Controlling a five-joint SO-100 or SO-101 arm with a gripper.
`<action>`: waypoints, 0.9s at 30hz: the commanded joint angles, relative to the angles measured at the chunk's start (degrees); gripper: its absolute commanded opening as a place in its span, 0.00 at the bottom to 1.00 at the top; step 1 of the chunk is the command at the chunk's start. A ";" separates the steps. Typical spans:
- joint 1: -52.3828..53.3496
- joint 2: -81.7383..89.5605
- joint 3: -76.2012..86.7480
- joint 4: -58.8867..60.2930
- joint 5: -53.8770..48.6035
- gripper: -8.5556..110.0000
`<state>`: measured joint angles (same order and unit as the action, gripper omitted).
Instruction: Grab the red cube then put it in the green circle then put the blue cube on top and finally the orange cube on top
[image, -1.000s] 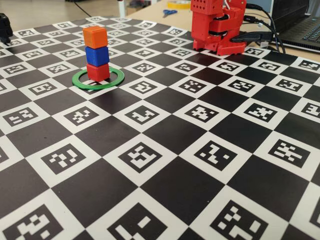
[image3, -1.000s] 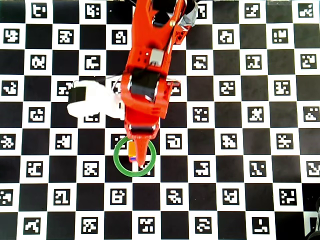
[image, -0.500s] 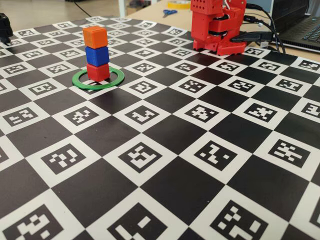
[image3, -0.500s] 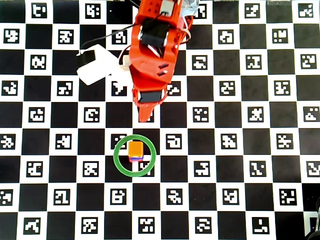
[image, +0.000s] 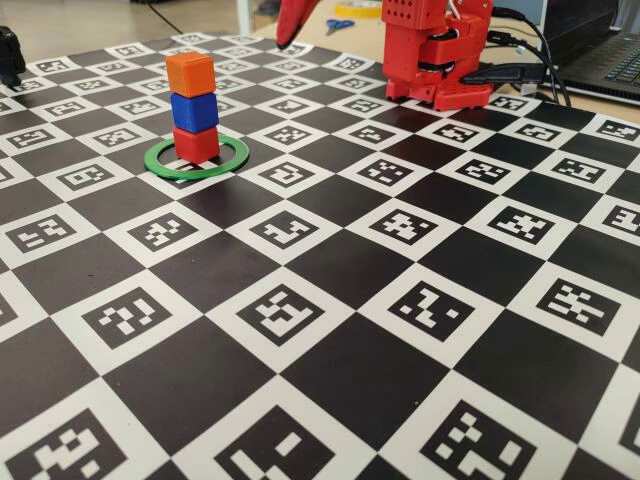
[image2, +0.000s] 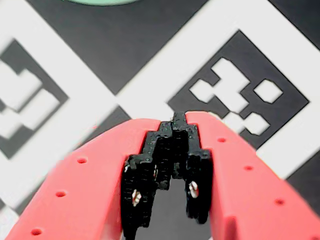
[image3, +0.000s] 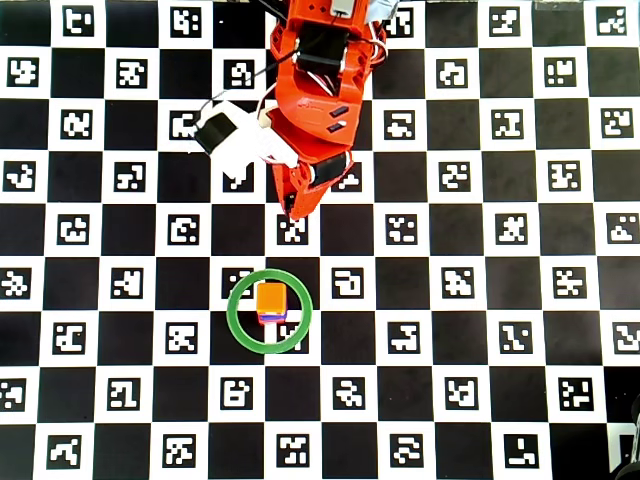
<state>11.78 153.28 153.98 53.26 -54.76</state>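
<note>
Pincer: red plastic fingers with black ridged pads, tips pressed together, nothing between them; hanging above the patterned table.
Table: flat sheet of black and white squares, each white square printed with a blocky marker.
Green circle: thin flat glossy ring lying on the table.
Red cube: matte, standing inside the ring.
Blue cube: matte, square on the red one.
Orange cube: matte, topmost of the stack.
Scissors: blue-handled, far behind the table.
</note>
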 joint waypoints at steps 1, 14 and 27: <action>-1.49 5.98 3.96 -2.29 -5.71 0.03; -7.29 25.58 24.52 3.16 -19.34 0.03; -12.13 35.16 28.65 21.36 -26.72 0.02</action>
<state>-0.44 187.21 179.38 71.19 -80.95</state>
